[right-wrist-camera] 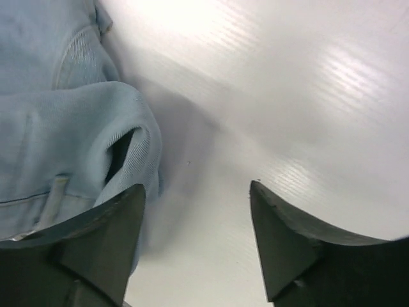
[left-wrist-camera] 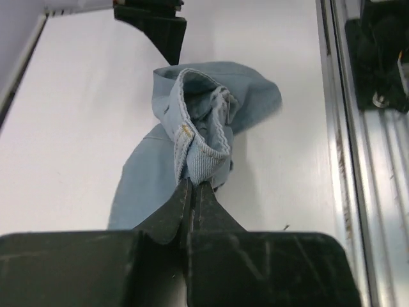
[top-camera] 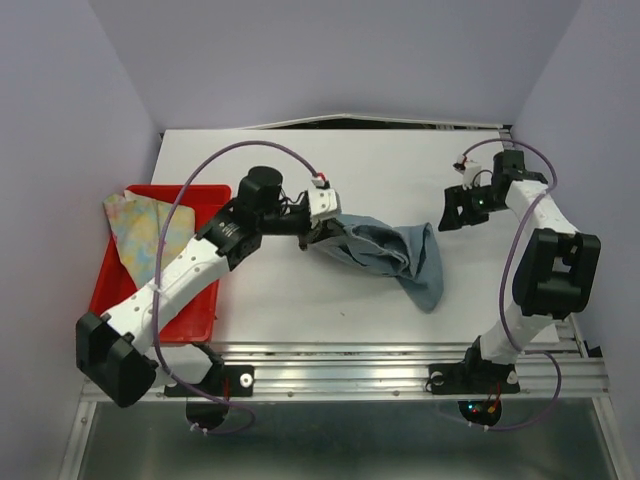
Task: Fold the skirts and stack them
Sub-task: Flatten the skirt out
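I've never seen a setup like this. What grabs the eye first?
A crumpled light blue denim skirt sprawls mid-table, one end pinched in the shut left pincer. At the table's left edge, a bright red tray holds a pastel floral skirt. The right pincer hangs open beside the denim's other end.

We're looking down our left gripper (left-wrist-camera: 192, 190), jaws pinched tight on a hem of the denim skirt (left-wrist-camera: 214, 105). The cloth bunches up beyond the tips, crumpled on the white table (left-wrist-camera: 77, 128), with a metal rail (left-wrist-camera: 345, 166) running along the right.
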`<state>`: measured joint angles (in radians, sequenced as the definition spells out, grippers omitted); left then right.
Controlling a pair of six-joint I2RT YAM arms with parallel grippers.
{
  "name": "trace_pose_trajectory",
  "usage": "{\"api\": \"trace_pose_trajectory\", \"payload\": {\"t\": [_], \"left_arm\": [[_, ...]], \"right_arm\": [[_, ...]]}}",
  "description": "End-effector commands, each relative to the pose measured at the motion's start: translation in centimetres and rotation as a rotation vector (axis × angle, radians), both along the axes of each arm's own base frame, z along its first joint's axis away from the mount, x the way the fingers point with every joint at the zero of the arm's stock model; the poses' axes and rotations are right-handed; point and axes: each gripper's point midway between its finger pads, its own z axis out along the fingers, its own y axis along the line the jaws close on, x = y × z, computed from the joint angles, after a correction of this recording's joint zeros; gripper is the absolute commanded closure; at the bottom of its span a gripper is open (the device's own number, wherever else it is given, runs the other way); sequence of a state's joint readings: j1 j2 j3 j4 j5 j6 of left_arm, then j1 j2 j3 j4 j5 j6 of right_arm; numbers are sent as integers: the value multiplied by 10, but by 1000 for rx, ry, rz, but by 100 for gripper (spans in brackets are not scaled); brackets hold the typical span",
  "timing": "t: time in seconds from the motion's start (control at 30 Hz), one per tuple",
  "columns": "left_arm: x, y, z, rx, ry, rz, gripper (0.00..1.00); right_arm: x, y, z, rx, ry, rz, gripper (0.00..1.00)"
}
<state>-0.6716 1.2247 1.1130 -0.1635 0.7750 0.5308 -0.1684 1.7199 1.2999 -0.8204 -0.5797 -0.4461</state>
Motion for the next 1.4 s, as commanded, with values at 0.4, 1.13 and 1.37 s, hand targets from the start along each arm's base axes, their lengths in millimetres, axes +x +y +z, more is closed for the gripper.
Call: {"api": "trace_pose_trajectory", "payload": {"t": [0.4, 1.13, 1.37], "left_arm": [[238, 43, -108, -105, 721, 710, 100], [242, 51, -147, -2, 764, 723, 100], [241, 52, -156, 16, 774, 716, 100]], "right_arm": [[-23, 60, 128, 109, -358, 211, 23], [-34, 162, 54, -258, -916, 972, 36], [-57, 155, -2, -342, -943, 1177, 34]]}}
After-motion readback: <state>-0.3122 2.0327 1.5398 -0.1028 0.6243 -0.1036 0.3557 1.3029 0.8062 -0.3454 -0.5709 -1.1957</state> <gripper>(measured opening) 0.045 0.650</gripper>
